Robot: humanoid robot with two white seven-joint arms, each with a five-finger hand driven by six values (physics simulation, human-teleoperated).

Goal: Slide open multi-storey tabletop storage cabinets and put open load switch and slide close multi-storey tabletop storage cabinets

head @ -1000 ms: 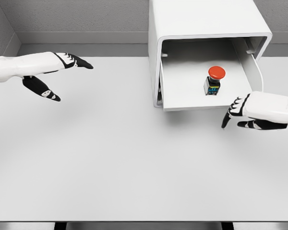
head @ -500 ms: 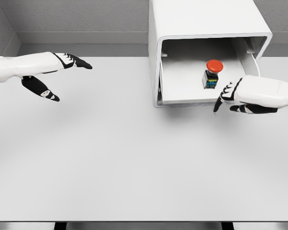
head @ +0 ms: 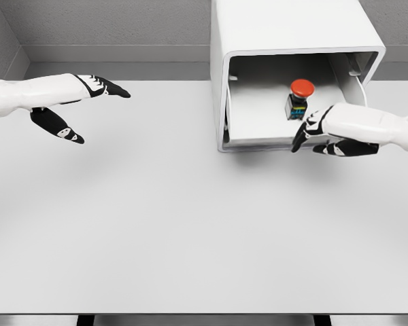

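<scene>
A white tabletop storage cabinet (head: 285, 27) stands at the back right of the table, its drawer (head: 258, 132) pulled partly out. Inside the drawer stands the load switch (head: 299, 98), a small black body with a red round button on top. My right hand (head: 313, 132) is at the drawer's front edge on the right, fingers extended and bent down against the drawer front, holding nothing. My left hand (head: 88, 102) hovers over the table's far left, fingers spread, thumb hanging down.
The white table (head: 163, 224) runs to a front edge at the bottom of the view. A grey wall stands behind the cabinet.
My right hand has moved up and left to the drawer front. The drawer has slid back into the cabinet, carrying the switch with it. The left arm has not moved.
</scene>
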